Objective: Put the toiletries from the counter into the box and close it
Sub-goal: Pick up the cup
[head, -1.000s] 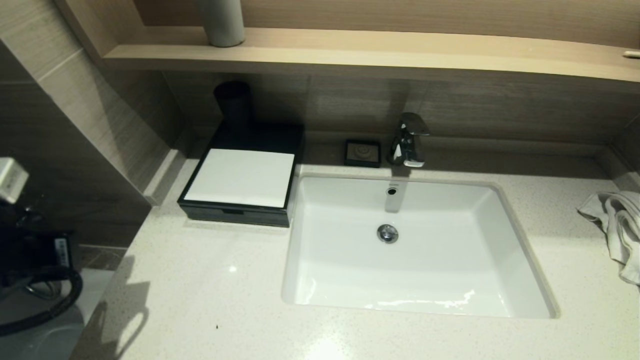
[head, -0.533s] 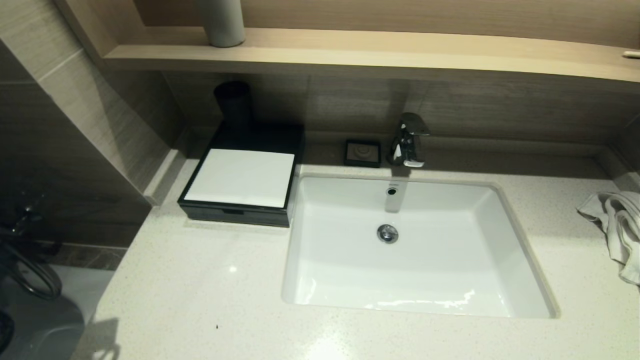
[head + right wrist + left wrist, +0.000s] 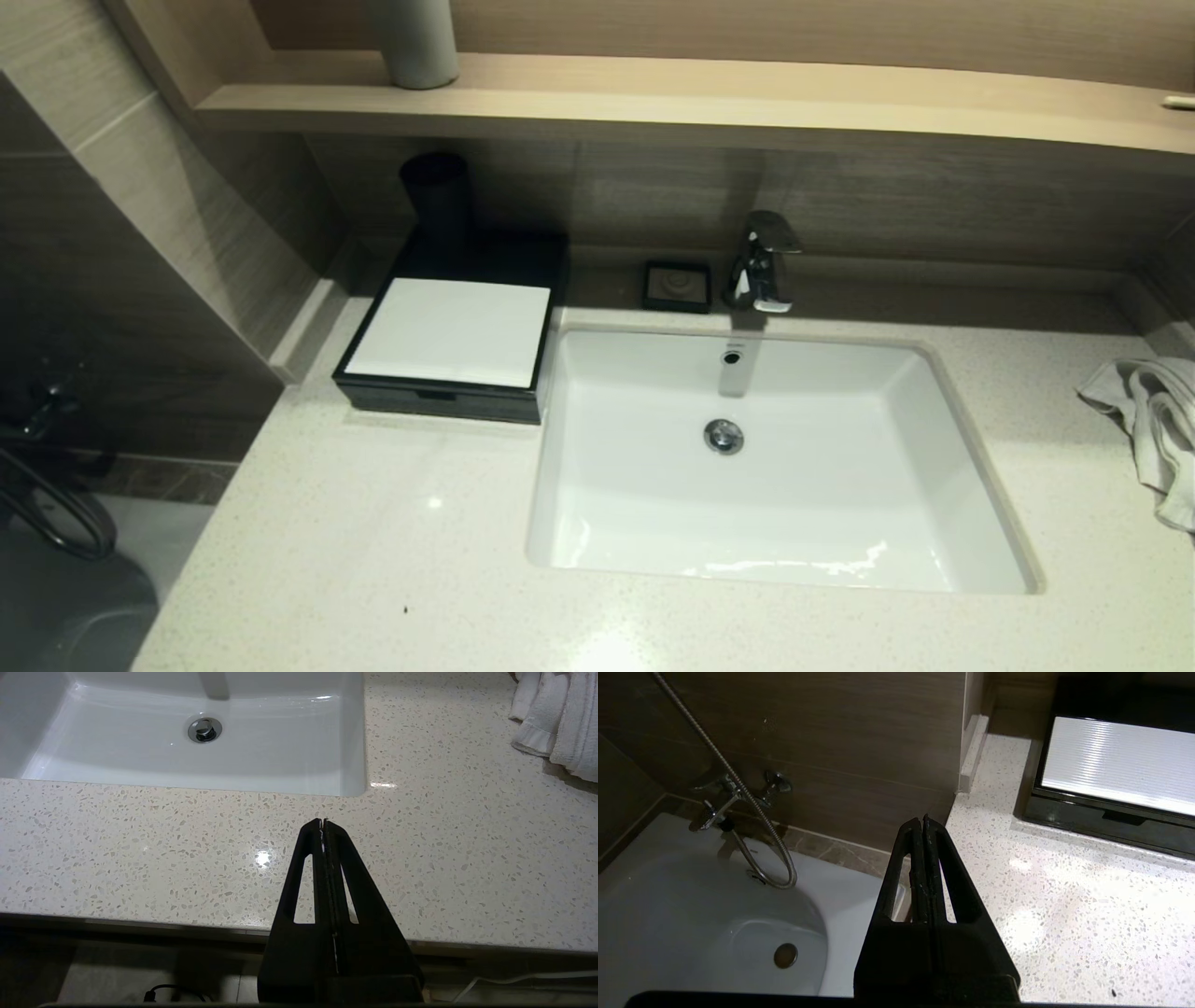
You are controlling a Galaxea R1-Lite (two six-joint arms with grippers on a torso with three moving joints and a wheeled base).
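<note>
- The black box with the white lid [image 3: 448, 341], in the upper left of the head frame, sits closed on the speckled stone counter [image 3: 373, 541].
- The left gripper [image 3: 923, 826] has left the head frame and hangs beside the counter, fingers pressed together.
- The right gripper [image 3: 323, 826] hovers at the counter's front edge, fingers pressed together; the task looks finished.

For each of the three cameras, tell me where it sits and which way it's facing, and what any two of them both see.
Head view: on the robot's head, looking forward and down at the counter, sink and closed box; neither gripper shows.
Left wrist view: behind the shut left gripper, off the counter's left end, facing the box and a bathtub.
Right wrist view: behind the shut right gripper, at the counter's front edge, facing the sink and towel.
Shared: head and left wrist both show the box; head and right wrist the sink and towel.
</note>
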